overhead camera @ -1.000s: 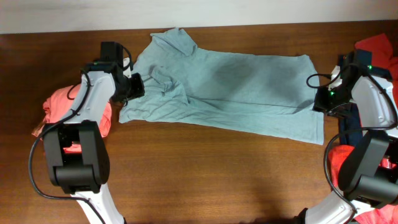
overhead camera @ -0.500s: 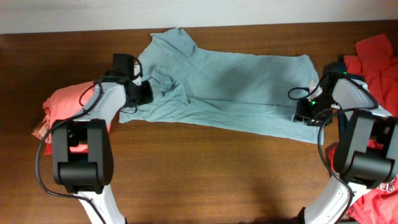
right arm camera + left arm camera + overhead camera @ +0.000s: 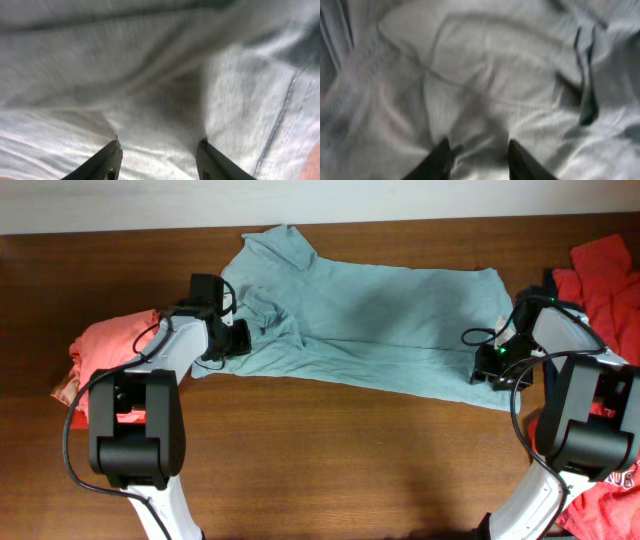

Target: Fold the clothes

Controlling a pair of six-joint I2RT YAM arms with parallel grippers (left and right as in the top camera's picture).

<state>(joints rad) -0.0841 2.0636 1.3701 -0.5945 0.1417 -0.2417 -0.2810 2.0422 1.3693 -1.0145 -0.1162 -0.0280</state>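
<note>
The clothes' large pale grey-blue T-shirt (image 3: 380,320) lies spread across the far half of the table, collar end to the left, with a rumpled sleeve fold (image 3: 265,310). My left gripper (image 3: 240,338) is down on the shirt's left side beside that fold. In the left wrist view its gripper (image 3: 477,142) is open, with wrinkled cloth (image 3: 485,90) bulging between the dark fingers (image 3: 437,162). My right gripper (image 3: 490,365) rests on the shirt's near right hem corner. Seen from the right wrist, this gripper (image 3: 160,145) stands part open over the flat cloth (image 3: 150,90).
A coral-red shirt (image 3: 105,345) is heaped at the left edge behind my left arm. More coral-red cloth (image 3: 605,265) and a dark navy piece (image 3: 552,280) lie at the far right, with red cloth (image 3: 600,505) at the lower right. Bare brown table (image 3: 350,450) fills the near half.
My left gripper slid right and nearer, onto the sleeve area. My right gripper moved left from the table edge onto the hem corner and its jaws widened. The shirt has barely shifted.
</note>
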